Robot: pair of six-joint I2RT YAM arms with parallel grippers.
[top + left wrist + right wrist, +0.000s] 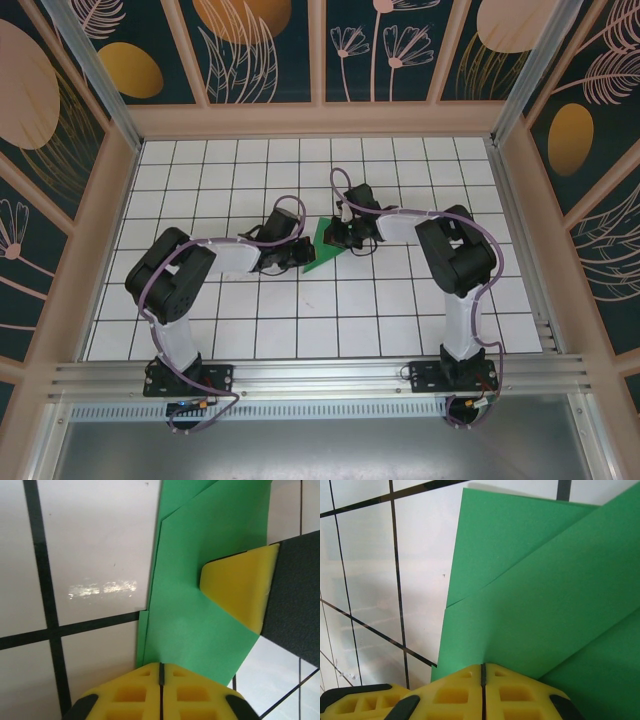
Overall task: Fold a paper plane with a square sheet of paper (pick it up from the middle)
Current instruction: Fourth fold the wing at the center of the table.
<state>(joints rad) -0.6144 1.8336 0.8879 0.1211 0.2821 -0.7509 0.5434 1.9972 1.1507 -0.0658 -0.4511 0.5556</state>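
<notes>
Both sets of jaws are pressed together, their yellow tips meeting with no gap, and both sit against the green sheet of paper (323,250). We cannot tell from the wrist views whether a layer is caught between the tips or whether they merely bear down on it. The sheet is already partly folded. From above it reads as a pointed wedge lying on the white-tiled tabletop (380,330), in the middle, between the left arm (215,258) and the right arm (440,240).

In our judgement, the coming move turns on exactly that: the paper lies between the two sets of jaws. The left jaws touch its left edge and the right jaws the paper close by, so neither arm is clearly nearer.

In the left wrist view the sheet's long left edge runs almost straight ahead from the left jaws, with the paper spreading to the right of it. A yellow finger (240,590) of the right arm lies over the sheet's right side. In the right wrist view overlapping layers fan out ahead and to the right of the right jaws, their fold edges climbing diagonally to the right.

We take this to be a creasing or holding step. A stroke by the left jaws would follow that long edge forward, and thin paper could slide if only one side bears on it.
</notes>
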